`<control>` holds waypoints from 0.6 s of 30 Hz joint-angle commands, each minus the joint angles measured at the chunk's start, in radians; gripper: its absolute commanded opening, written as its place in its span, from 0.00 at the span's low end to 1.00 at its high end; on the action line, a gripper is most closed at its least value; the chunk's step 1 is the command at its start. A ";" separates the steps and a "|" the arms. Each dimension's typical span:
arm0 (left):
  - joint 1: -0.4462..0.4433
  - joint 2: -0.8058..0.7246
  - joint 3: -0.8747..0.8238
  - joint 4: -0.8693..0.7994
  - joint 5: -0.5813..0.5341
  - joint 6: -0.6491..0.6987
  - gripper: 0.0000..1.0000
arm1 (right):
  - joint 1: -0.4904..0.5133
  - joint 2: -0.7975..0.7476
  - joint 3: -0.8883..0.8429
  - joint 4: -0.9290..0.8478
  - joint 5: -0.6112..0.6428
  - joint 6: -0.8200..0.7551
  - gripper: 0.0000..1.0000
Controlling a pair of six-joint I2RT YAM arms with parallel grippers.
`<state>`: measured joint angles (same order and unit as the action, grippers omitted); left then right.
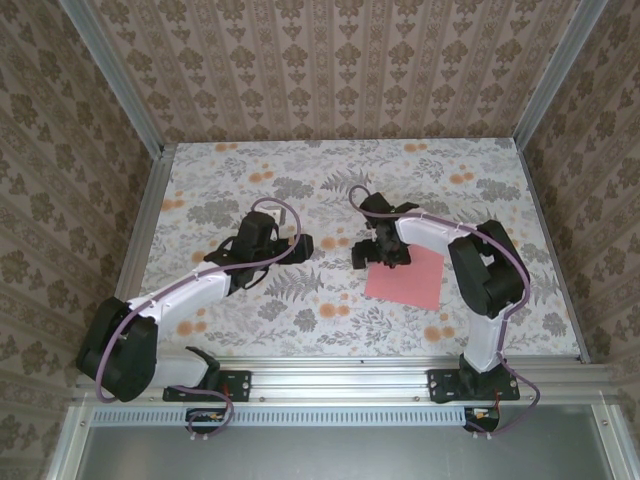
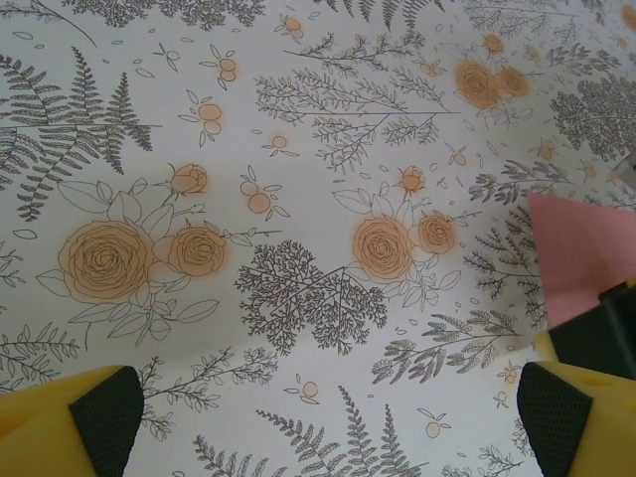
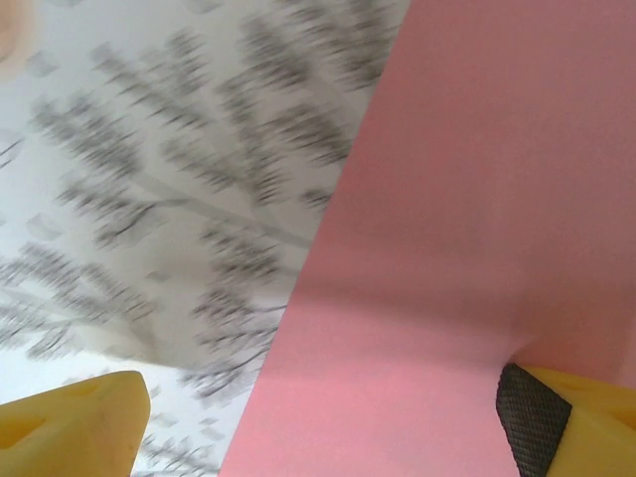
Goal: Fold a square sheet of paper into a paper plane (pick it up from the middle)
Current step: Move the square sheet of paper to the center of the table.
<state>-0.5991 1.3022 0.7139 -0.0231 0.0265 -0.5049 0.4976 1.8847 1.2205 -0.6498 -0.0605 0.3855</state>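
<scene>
**A:** Floral-print surface (image 1: 300,170), wallpaper on the walls round it. Where's the paper?

**B:** Thin square sheet of salmon-pink paper (image 1: 410,282) is lying flat on the robot's right side, no fold in it yet. Right tool (image 1: 380,252) is low over its far-left corner. Jaws are wide and holding nothing.

**A:** And from the right wrist cam?

**B:** The sheet's (image 3: 477,199) edge runs diagonally btwn the fingers. One dark pad (image 3: 532,402) sits over the pink, and the other yellow finger (image 3: 75,422) is over bare print. Pic's blurry, so can't tell if the pad is touching the paper.

**A:** Left side?

**B:** Left tool (image 1: 303,245) is well off to the left of the sheet, also wide and empty. Its cam catches a pink corner (image 2: 581,263) at the right.

**A:** How to do the pick well?

**B:** Imo the tool is too close to the corner. The task says middle, so slide along to mid-edge first. A corner grab would prob let the sheet droop and twist. Press one pad down lightly, close slowly so the edge buckles up into the jaws, and lift only a little. Keep the left tool back till the paper is up, then use it to pin for the crease.
</scene>
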 commanded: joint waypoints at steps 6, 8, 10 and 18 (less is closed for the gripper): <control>0.012 -0.011 0.017 -0.006 -0.033 0.000 1.00 | 0.085 0.001 0.007 -0.007 -0.182 -0.166 0.91; 0.012 -0.011 0.016 -0.004 -0.034 0.000 1.00 | 0.095 -0.023 0.027 -0.030 -0.161 -0.180 0.90; 0.012 -0.012 0.017 -0.004 -0.035 0.002 1.00 | 0.099 -0.066 0.052 -0.067 -0.089 -0.161 0.91; 0.016 -0.046 -0.013 0.011 -0.063 -0.005 1.00 | 0.032 -0.141 0.043 -0.197 0.233 0.028 0.95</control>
<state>-0.5930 1.2976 0.7132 -0.0219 -0.0086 -0.5049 0.5636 1.7569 1.2613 -0.7498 0.0444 0.3351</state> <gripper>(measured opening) 0.999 0.947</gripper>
